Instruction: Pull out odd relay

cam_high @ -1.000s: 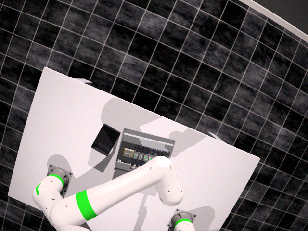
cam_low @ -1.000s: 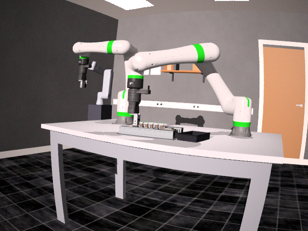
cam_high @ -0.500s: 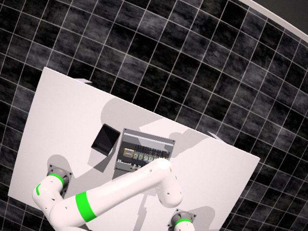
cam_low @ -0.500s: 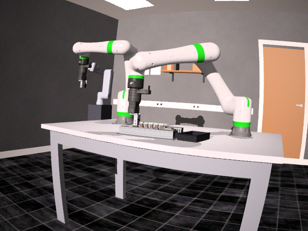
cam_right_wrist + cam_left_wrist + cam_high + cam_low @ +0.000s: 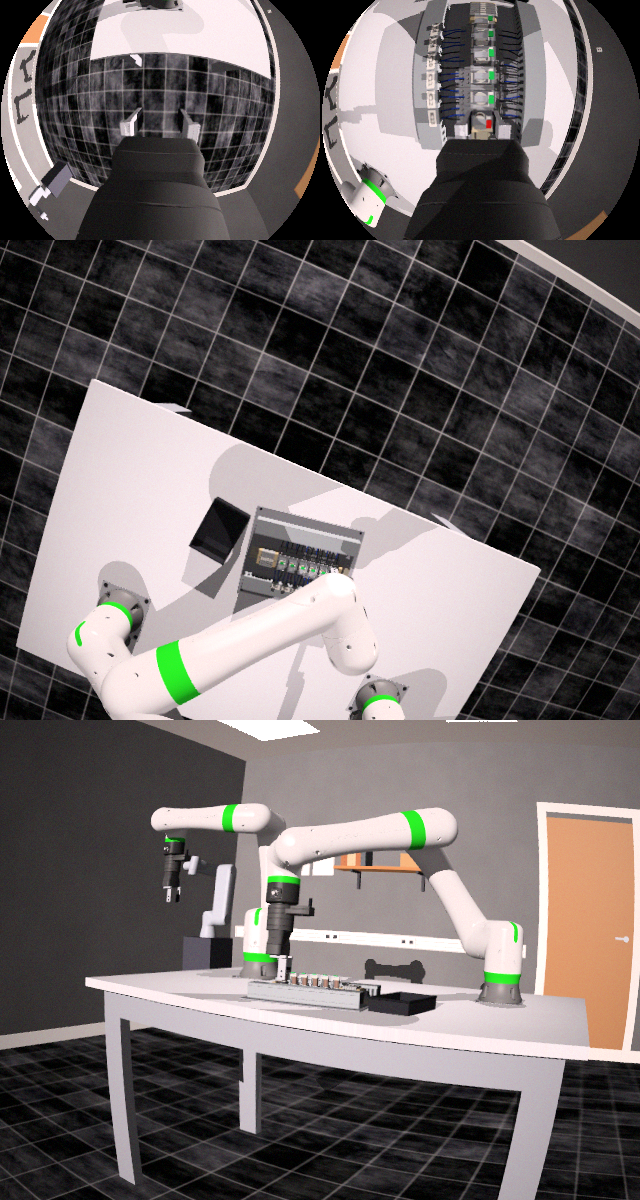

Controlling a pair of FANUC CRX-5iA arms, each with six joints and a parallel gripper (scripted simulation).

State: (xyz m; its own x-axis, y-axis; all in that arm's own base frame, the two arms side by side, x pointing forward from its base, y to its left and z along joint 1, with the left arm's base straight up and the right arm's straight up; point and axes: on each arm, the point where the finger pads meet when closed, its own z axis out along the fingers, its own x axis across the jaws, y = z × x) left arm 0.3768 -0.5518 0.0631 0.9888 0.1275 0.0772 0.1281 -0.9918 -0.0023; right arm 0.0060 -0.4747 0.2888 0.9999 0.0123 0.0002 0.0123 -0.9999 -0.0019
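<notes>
The relay with the red button [image 5: 482, 121] sits at the end of the row nearest my left gripper [image 5: 482, 118] [image 5: 281, 976], which is shut on it with a finger on either side. I cannot tell whether it is raised. Several green-button relays [image 5: 481, 76] [image 5: 314, 980] [image 5: 302, 567] stand upright in the row. The relay panel [image 5: 534, 75] [image 5: 305, 994] [image 5: 330, 530] looks flat on the table. The black parts tray [image 5: 219, 529] [image 5: 408, 1003] looks empty beside the panel's other end. My right gripper [image 5: 160, 115] [image 5: 172, 898] is open and empty, high and far from the panel.
A tan-edged module [image 5: 266, 557] stands in the row's tray end. Blue wires [image 5: 512, 97] and white terminals [image 5: 432, 98] flank the relays. The left arm [image 5: 248, 635] reaches over the table [image 5: 129, 472] and hides part of the panel in the top view.
</notes>
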